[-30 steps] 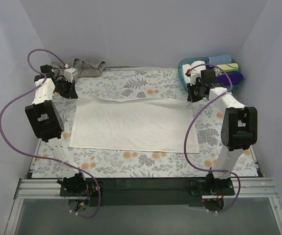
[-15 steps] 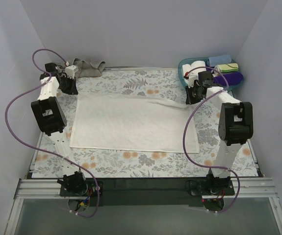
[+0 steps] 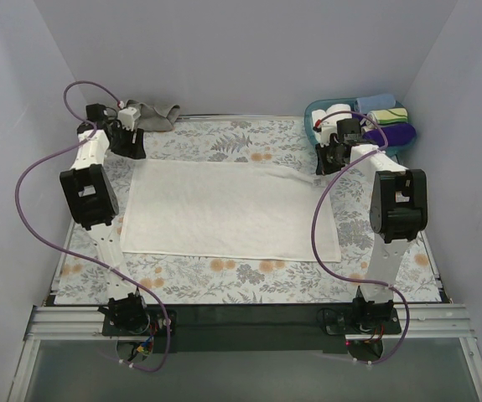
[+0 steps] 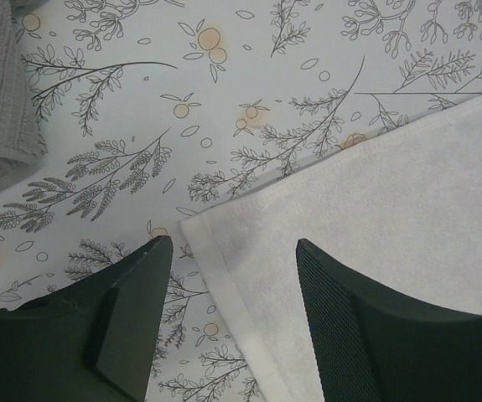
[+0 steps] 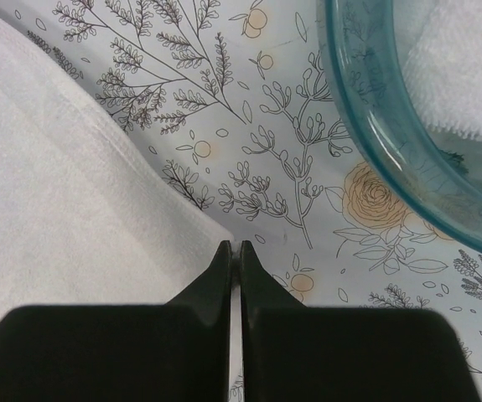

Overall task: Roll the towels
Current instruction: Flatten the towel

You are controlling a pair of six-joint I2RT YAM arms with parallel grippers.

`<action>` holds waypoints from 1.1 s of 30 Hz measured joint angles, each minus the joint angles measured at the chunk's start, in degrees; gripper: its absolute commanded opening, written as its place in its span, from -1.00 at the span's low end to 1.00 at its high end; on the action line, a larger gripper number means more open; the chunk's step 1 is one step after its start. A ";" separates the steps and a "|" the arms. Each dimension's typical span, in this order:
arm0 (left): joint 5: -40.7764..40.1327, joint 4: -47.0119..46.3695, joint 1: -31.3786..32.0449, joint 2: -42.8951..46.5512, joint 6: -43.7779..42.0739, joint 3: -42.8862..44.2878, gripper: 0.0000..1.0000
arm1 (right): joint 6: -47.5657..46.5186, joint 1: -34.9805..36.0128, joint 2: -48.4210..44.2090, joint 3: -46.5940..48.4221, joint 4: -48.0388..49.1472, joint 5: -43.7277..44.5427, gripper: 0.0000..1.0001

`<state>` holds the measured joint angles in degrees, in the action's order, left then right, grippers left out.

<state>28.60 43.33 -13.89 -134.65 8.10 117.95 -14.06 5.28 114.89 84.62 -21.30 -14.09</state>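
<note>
The white towel (image 3: 228, 209) lies spread flat in the middle of the counter (image 3: 241, 138), its long side running left to right. The step in hand looks to be taking its two far corners so the roll can start toward the near edge. The right pincer (image 5: 234, 249) is closed tight, fingers together, apparently nipping the far right corner of the cloth, which shows a slight crease there. The left pincer (image 4: 232, 245) stands part open and holds nothing, its fingers straddling the far left corner with the hem between them. To do this well, the left should come down squarely over the hem and close on the corner itself, not on bare counter. Both corners should then rise together and travel evenly, keeping the far edge straight. Room is tight at the back: the grey towel (image 3: 150, 112) lies near the left arm and the teal basket (image 5: 366, 151) just beside the right. Nearer the bases, the towel's front edge has free counter ahead.
</note>
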 measured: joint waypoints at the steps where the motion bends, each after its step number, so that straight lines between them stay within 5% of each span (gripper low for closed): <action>1: -0.26 -0.35 0.07 0.00 0.13 0.00 0.13 | 0.02 0.00 0.00 0.02 0.00 0.00 -0.97; 16: -6.19 -3.02 1.14 -5.53 0.48 1.16 0.02 | 0.15 0.11 0.17 0.04 0.00 0.24 -0.97; 28: -10.71 -1.60 3.72 -6.05 -0.85 2.56 -0.98 | 0.09 0.11 0.74 0.46 -0.09 0.63 -0.97; 33: -10.54 0.07 3.67 -6.16 -1.29 3.69 -1.00 | -0.50 0.11 0.74 2.62 -1.20 0.83 -0.97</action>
<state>18.06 43.40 -10.22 -140.81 6.81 121.64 -14.57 5.39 115.63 87.24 -22.50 -13.26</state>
